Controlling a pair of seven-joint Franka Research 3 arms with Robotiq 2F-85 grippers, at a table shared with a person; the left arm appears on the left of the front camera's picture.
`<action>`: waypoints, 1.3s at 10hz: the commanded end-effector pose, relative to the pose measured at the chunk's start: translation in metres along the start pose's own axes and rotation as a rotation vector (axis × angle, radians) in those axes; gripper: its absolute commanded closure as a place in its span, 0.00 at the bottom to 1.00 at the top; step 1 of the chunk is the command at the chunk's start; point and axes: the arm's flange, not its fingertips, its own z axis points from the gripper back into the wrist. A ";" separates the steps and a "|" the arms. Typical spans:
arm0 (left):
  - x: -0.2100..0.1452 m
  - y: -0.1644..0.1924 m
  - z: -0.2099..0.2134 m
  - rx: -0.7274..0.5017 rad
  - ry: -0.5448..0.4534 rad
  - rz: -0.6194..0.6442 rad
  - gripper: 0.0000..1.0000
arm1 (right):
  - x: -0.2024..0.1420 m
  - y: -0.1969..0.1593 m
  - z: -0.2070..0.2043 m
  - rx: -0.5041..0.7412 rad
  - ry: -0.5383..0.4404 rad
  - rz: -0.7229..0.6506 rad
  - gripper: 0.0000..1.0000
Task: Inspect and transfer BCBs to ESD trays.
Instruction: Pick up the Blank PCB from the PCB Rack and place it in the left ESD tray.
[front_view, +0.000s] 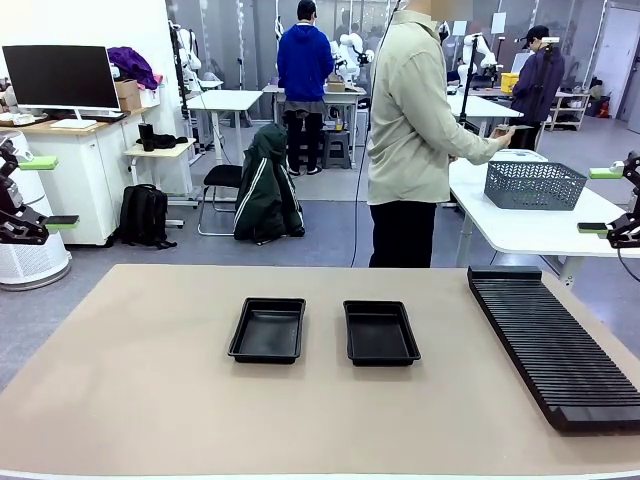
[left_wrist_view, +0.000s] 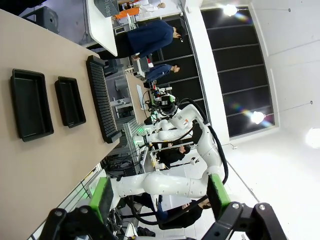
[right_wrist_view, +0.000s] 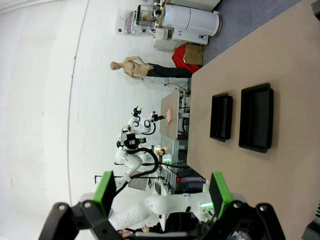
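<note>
Two ESD trays lay side by side near the middle of the table (front_view: 150, 400): the left tray (front_view: 267, 331) and the right tray (front_view: 381, 333). A narrow gap lay between them, and their black floors were bare. A long ribbed rack (front_view: 555, 345) lay along the table's right side, well apart from the right tray, and sat between the trays and the right hand (front_view: 600, 200).

That right hand hung off the table's right edge with its green pads spread wide, gripping nothing. The left hand (front_view: 50, 192) hung off the left edge, likewise wide open and gripping nothing.

At the far side stood a person (front_view: 415, 130), turned toward a white side table (front_view: 500, 225) that carried a grey mesh basket (front_view: 533, 185). The person held something thin above the basket, too small to tell what it was. Farther back, a chair draped with a dark jacket (front_view: 265, 190) stood on the floor, with a black backpack (front_view: 143, 215) to its left.
</note>
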 end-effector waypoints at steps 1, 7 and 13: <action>0.000 -0.001 0.000 0.006 -0.005 -0.003 0.00 | 0.000 0.001 0.001 0.000 -0.002 0.006 0.00; 0.000 -0.001 0.000 0.006 -0.005 -0.003 0.00 | 0.000 0.001 0.001 0.000 -0.002 0.006 0.00; 0.000 -0.001 0.000 0.006 -0.005 -0.003 0.00 | 0.000 0.001 0.001 0.000 -0.002 0.006 0.00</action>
